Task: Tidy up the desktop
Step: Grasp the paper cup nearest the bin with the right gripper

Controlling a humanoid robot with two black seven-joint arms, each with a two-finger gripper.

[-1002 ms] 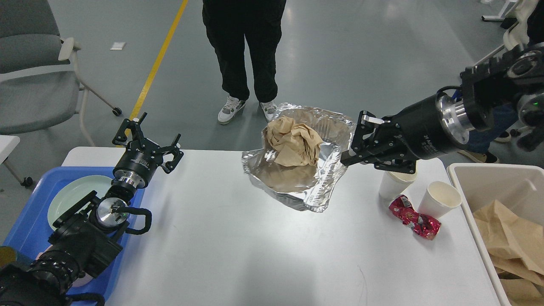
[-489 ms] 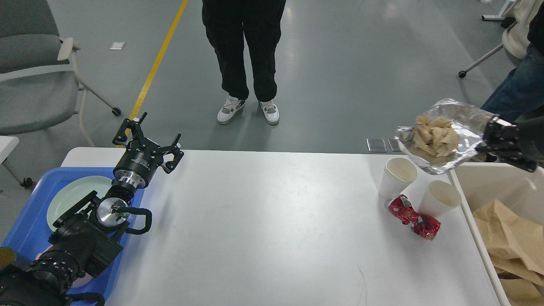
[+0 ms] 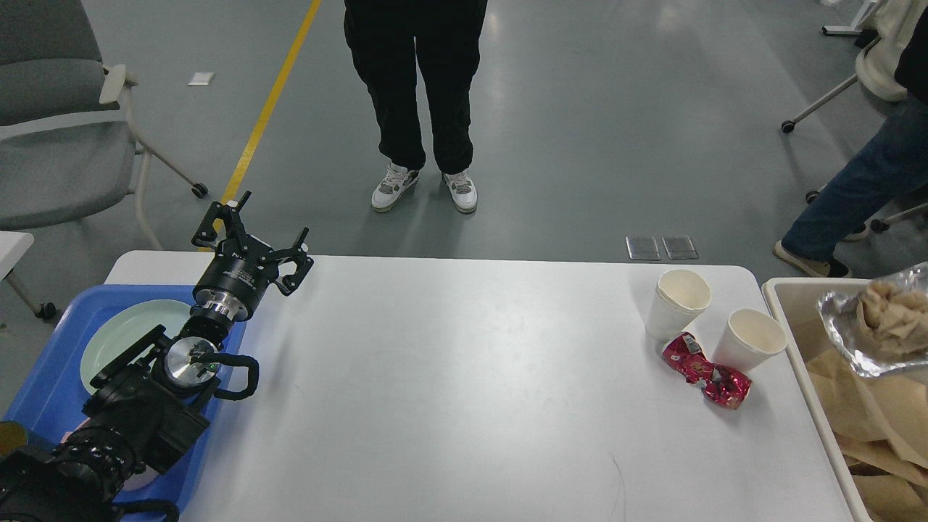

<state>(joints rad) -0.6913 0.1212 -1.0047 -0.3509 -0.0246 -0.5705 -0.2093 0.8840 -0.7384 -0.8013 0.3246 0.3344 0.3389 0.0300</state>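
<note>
Worktop (image 3: 449,391) surface, white with rounded corners, fills the lower middle of the head view, and most of it lies bare. Taking the two paper cups as the landmark: the taller stack of cups (image 3: 676,303) stands near the far right corner of the worktop, and a single paper cup (image 3: 750,339) stands just beside it, nearer the right edge and tilted a little. A crumpled red wrapper (image 3: 707,370) lies touching the foot of both cups on the near side. Beyond the cups, off the right edge of the worktop, sits a beige bin (image 3: 797,341) holding brown paper; above it at the frame's edge is a foil tray (image 3: 855,341) with crumpled brown paper (image 3: 888,319) in it. The right gripper holds the foil.

Far across the worktop from the cups, at the left edge, a blue tray (image 3: 51,377) carries a pale green plate (image 3: 123,333). The left gripper (image 3: 250,235) hovers above the far left corner, its jaws spread wide and holding nothing.

Past the far edge, a person (image 3: 417,94) in black trousers stands on the grey floor.
</note>
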